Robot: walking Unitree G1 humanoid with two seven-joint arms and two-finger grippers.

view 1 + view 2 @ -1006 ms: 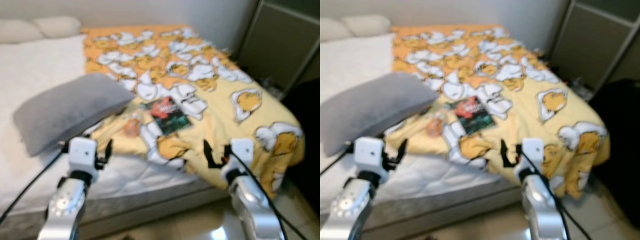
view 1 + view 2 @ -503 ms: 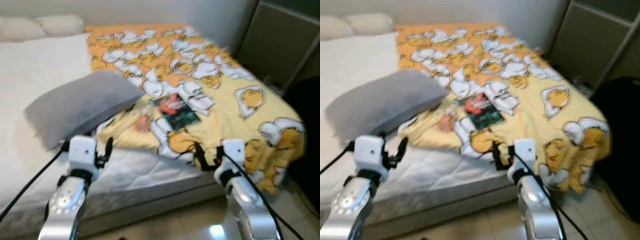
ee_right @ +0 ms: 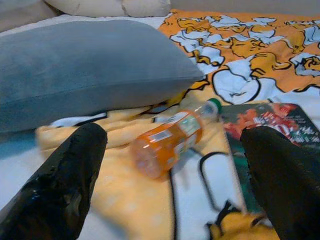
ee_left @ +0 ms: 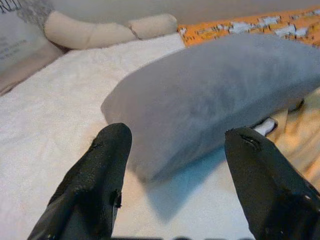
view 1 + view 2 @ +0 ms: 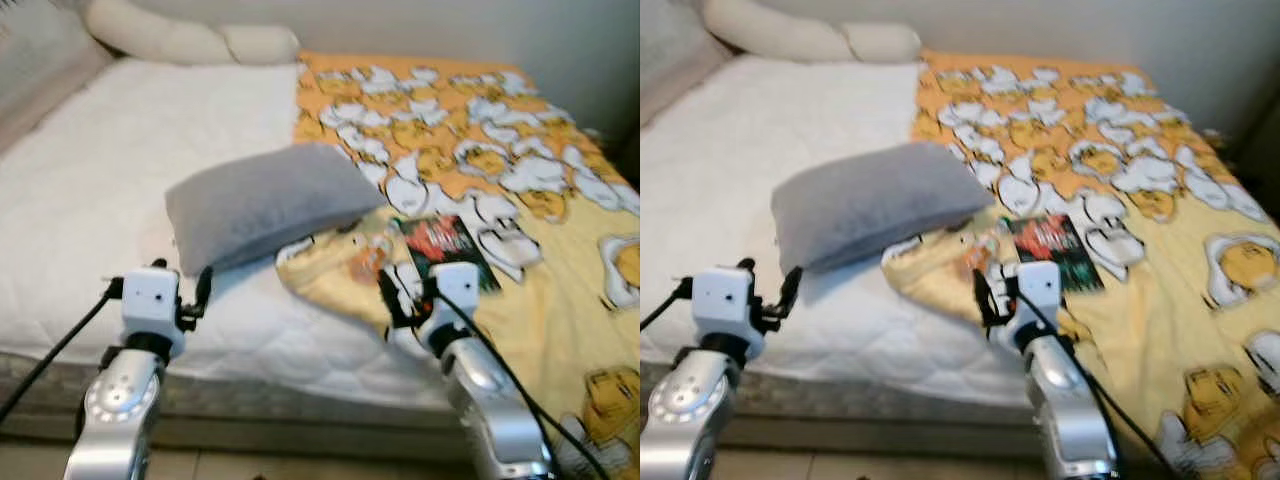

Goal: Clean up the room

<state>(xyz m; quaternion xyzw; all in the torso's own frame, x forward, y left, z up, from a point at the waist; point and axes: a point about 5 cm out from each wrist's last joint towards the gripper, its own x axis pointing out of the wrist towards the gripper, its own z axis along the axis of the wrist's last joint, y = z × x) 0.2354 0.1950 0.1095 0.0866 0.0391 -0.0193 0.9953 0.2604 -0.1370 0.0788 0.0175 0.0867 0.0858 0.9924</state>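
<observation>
A grey pillow (image 5: 265, 200) lies on the white mattress (image 5: 130, 180), its right end over the edge of a yellow duck-print blanket (image 5: 480, 150). An orange bottle (image 3: 170, 137) with a green cap lies on its side on the blanket, between the pillow and a dark book (image 5: 445, 250). My right gripper (image 3: 172, 135) is open, low over the blanket, pointing at the bottle a short way off. My left gripper (image 4: 177, 137) is open above the mattress's front edge, facing the pillow's near end and not touching it.
Cream pillows (image 5: 190, 40) lie at the head of the bed against the wall. The mattress's front edge (image 5: 250, 400) runs just ahead of my arms, with floor below. The blanket hangs over the bed's right side.
The whole view has swung left and closer to the bed. The pillow, bottle and book lie as before. My right gripper now hangs over the blanket near the bottle.
</observation>
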